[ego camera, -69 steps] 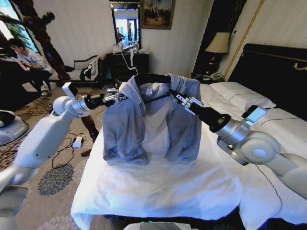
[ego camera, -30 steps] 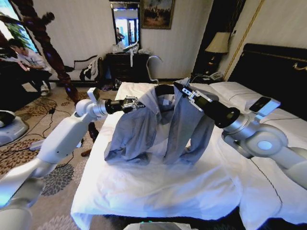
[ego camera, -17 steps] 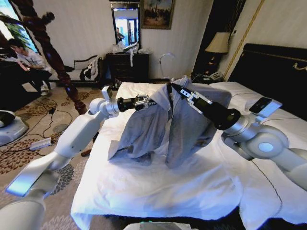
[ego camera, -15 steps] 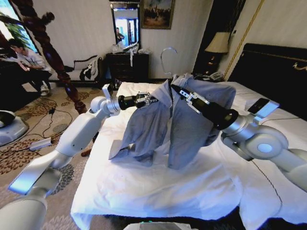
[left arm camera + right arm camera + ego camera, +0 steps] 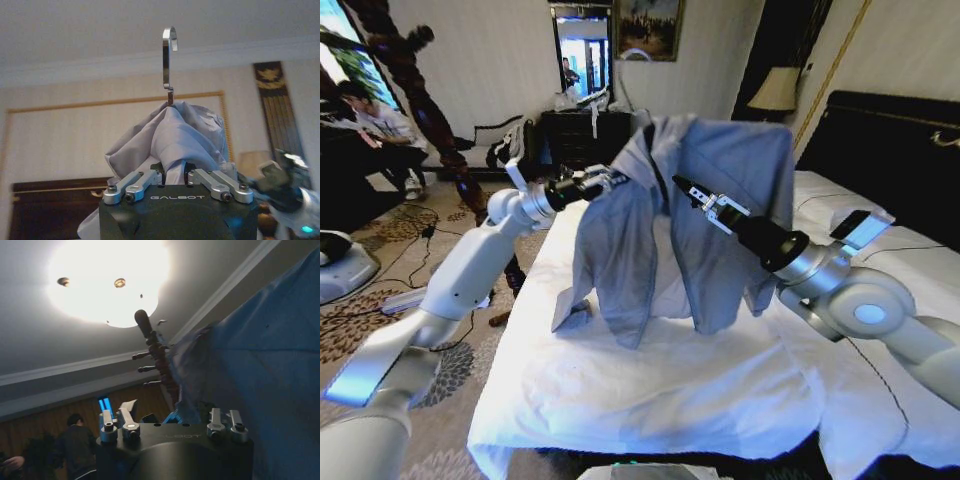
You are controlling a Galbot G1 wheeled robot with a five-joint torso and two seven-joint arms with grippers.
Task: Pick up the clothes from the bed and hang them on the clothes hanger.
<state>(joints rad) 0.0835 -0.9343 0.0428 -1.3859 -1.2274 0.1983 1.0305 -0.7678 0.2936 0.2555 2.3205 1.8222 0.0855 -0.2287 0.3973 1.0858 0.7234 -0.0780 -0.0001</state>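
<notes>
Left gripper point(image 5: 610, 180) is pinching one shoulder of the blue-grey shirt point(image 5: 700, 215), its fingers point(image 5: 145, 179) closed on bunched fabric just under the wire hanger's hook point(image 5: 169, 47), which is pointing straight up. Right gripper point(image 5: 692, 196) is reaching into the shirt front from the opposite side; it is not gripping. The shirt is hanging between both, shoulders spanning left to right, hem brushing the bed point(image 5: 650, 385).

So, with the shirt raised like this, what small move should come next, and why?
Probably lift a little higher. The left hand holds the shirt on the hanger above the bed, but its lower hem looks to be touching the sheet.
</notes>
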